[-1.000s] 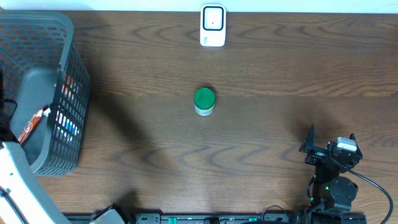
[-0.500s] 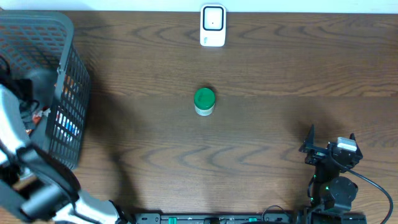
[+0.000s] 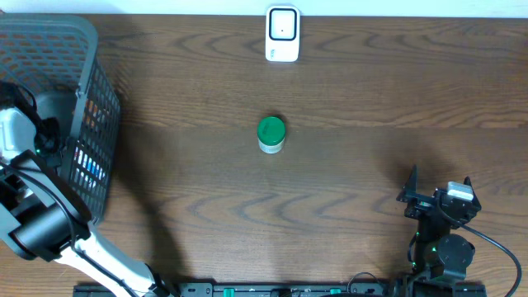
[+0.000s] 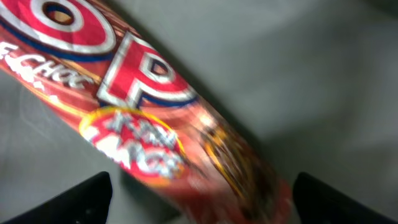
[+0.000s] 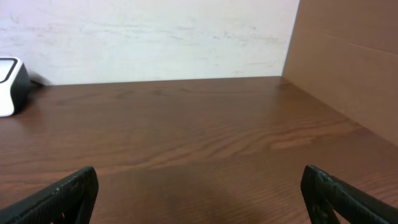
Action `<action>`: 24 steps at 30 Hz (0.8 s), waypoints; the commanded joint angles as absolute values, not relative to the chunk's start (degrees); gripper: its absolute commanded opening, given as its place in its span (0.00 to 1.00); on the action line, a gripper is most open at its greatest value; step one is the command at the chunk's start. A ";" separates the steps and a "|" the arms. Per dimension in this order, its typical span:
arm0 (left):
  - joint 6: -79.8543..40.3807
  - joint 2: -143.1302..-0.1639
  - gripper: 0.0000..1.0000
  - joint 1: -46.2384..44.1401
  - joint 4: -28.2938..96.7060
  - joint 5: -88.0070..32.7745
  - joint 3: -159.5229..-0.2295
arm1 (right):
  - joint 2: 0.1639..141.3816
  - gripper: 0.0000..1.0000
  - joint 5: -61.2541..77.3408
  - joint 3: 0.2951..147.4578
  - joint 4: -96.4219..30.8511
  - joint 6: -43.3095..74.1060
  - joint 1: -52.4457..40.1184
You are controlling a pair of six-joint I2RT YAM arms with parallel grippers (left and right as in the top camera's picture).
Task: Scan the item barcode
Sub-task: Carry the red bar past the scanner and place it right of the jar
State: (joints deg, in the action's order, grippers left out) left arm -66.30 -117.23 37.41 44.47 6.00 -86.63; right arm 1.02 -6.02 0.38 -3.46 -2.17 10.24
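A red snack packet (image 4: 155,124) with large white-edged letters lies blurred on the grey floor of the basket (image 3: 91,49), close under my left wrist camera. My left gripper (image 4: 205,199) is open; its dark fingertips (image 4: 81,199) stand on either side of the packet's lower end, apart from it. In the overhead view the left arm (image 3: 25,136) reaches down into the basket and hides the jaws. The white scanner (image 3: 282,34) stands at the table's far edge. My right gripper (image 3: 439,186) rests open at the front right, with nothing between its fingers (image 5: 68,193).
A green-lidded jar (image 3: 271,134) stands upright at the table's middle. The dark mesh basket takes up the far left and holds other colourful packets (image 3: 87,157) against its wall. A cardboard wall (image 5: 348,56) rises to the right of the right gripper.
The left arm has come down lower into the basket, over the red packet, and its jaws have opened wider. The right arm has not moved.
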 commanded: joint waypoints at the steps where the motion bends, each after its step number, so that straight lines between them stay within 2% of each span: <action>1: -66.67 -118.74 0.69 39.31 44.75 7.11 -86.35 | 0.86 0.99 -6.13 0.32 -3.64 -2.87 9.65; 2: -66.41 -118.76 0.54 39.79 44.99 7.07 -86.35 | 0.86 0.99 -6.13 0.32 -3.64 -2.87 9.65; 3: -65.67 -118.76 0.47 40.18 44.97 7.05 -86.35 | 0.86 0.99 -6.13 0.32 -3.64 -2.87 9.65; 6: -61.78 -118.28 0.08 41.60 44.91 6.68 -86.37 | 0.86 0.99 -6.13 0.32 -3.64 -2.85 9.65; 13: -50.50 -112.81 0.07 42.83 44.93 -0.95 -89.69 | 0.86 0.99 -6.13 0.32 -3.64 -2.85 9.65; 20: -47.99 -96.36 0.07 40.23 44.07 -8.43 -91.02 | 0.86 0.99 -6.13 0.32 -3.66 -2.85 9.65; 24: -46.65 -85.86 0.07 35.18 43.33 -13.13 -91.02 | 0.86 0.99 -6.13 0.32 -3.64 -2.85 9.65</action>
